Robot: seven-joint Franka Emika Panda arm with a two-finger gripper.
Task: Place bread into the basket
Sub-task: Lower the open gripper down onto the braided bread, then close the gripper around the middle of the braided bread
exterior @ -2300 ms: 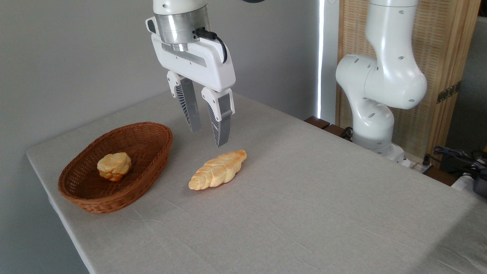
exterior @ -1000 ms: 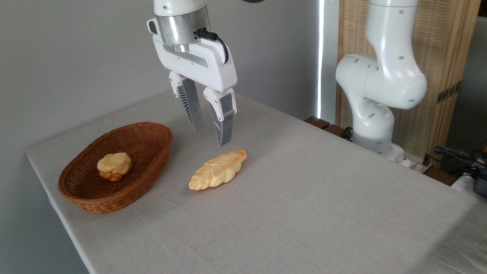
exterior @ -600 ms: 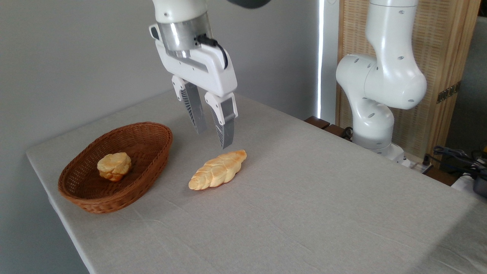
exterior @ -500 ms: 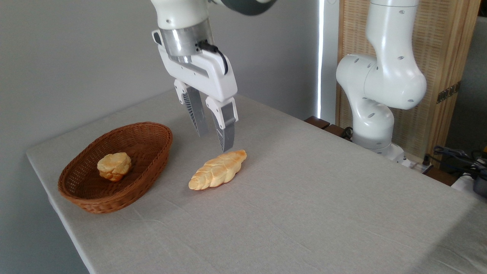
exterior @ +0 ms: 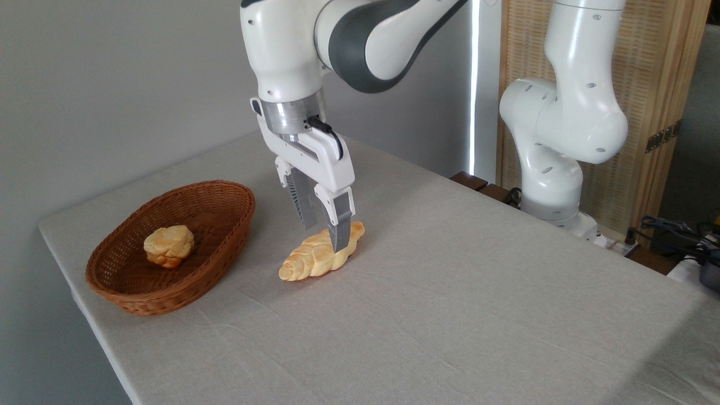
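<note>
The gripper straddles the braided loaf, jaws spread either side of it — not yet pinching — while the loaf lies on the grey tablecloth just beside the wicker basket. A round bun sits inside the basket — the rest of its floor is bare.

One fixed camera looks down at an angle across the bench from a near corner, at middling range, facing the grey wall and the arm's base.
</note>
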